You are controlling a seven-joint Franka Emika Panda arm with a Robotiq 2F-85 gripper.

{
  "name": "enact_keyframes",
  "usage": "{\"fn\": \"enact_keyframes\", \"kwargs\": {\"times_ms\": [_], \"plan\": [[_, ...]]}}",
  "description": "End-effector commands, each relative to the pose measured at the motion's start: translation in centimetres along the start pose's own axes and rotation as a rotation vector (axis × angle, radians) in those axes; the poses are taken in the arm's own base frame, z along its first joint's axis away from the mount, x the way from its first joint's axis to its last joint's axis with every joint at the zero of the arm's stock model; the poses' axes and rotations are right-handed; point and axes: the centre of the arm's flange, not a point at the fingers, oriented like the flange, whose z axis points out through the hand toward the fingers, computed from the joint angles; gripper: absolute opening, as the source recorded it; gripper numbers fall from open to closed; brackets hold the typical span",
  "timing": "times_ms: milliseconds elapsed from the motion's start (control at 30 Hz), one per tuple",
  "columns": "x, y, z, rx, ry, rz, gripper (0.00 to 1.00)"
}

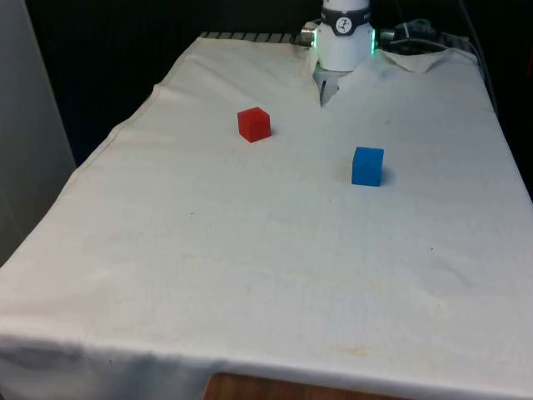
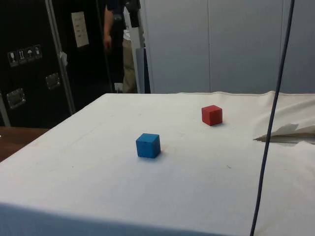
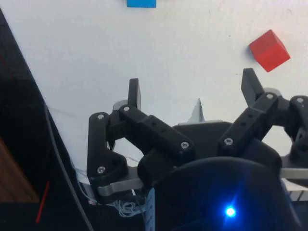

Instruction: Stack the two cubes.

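Wrist view puts my hand (image 3: 195,91) high above the desk (image 1: 250,250), its fingers (image 3: 134,94) spread wide with nothing between them. Nothing of the stacking is done yet, as I judge it. Both cubes sit flat on the cloth, well apart: the red cube (image 1: 254,124) toward the front view's left, the blue cube (image 1: 367,166) toward its right and nearer that camera. All of it remains: descend on one, grip, carry, and set it on the other.

matt white cloth (image 1: 250,250) lies slightly wrinkled; red cube (image 1: 254,124) and blue cube (image 1: 367,166) look smooth, matt.
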Motion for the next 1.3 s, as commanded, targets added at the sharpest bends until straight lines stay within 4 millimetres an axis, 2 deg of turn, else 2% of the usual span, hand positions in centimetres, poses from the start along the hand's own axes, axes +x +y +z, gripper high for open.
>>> {"fn": "enact_keyframes", "kwargs": {"times_ms": [0, 233, 467, 500, 633, 833, 933, 1267], "plan": [[0.0, -0.2, -0.1, -0.002, 0.001, 0.0, 1.0], [-0.3, -0.9, -0.1, -0.021, -0.001, 0.005, 1.0], [-1.0, -2.5, -0.5, -0.061, 0.018, 0.01, 1.0], [-0.8, -2.2, -0.3, -0.049, 0.004, 0.007, 1.0], [-1.3, -3.6, -0.3, -0.07, 0.037, 0.009, 1.0], [-1.3, -4.7, 0.3, -0.062, 0.049, 0.007, 1.0], [-1.5, -6.0, 0.7, -0.064, 0.081, 0.009, 1.0], [-2.1, -8.5, 1.9, -0.049, 0.127, 0.003, 1.0]]}}
